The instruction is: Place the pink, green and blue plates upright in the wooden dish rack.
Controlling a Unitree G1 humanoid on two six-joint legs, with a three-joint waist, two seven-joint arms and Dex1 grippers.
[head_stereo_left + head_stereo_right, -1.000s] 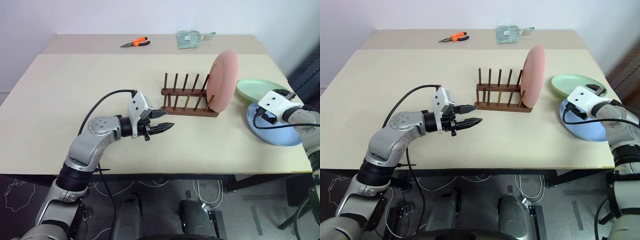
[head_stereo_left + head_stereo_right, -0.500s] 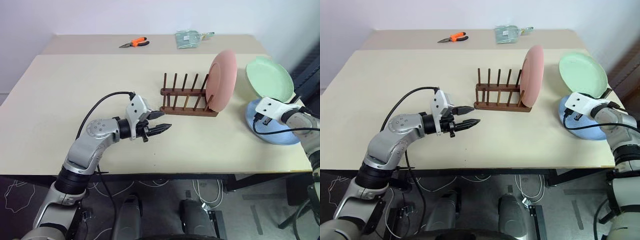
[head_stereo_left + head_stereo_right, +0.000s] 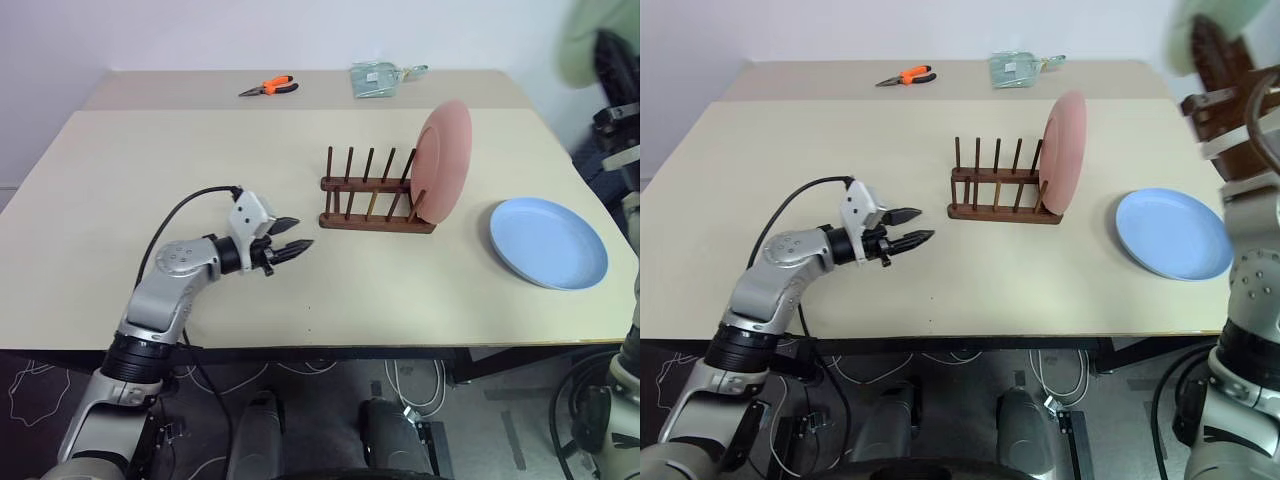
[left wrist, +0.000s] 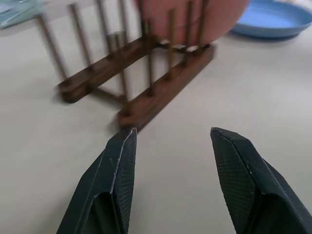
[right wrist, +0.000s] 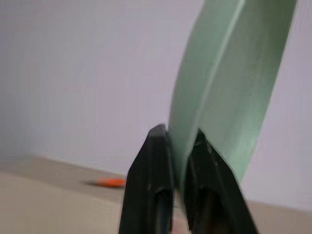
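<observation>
Here, three plates (one racked): pink plate (image 3: 443, 160), blue plate (image 3: 548, 242), green plate (image 5: 229, 83).

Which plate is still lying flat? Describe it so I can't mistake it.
On the beige table, look past the wooden dish rack toward the robot's right. The blue plate lies flat there alone; the pink plate stands upright in the rack.

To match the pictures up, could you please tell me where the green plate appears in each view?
Left eye view: green plate at the top right edge, held high.
Right eye view: top right corner, likewise high.
Right wrist view: upper right, its rim pinched by the right gripper.
Shared landmark: the orange pliers, at the table's far side.
</observation>
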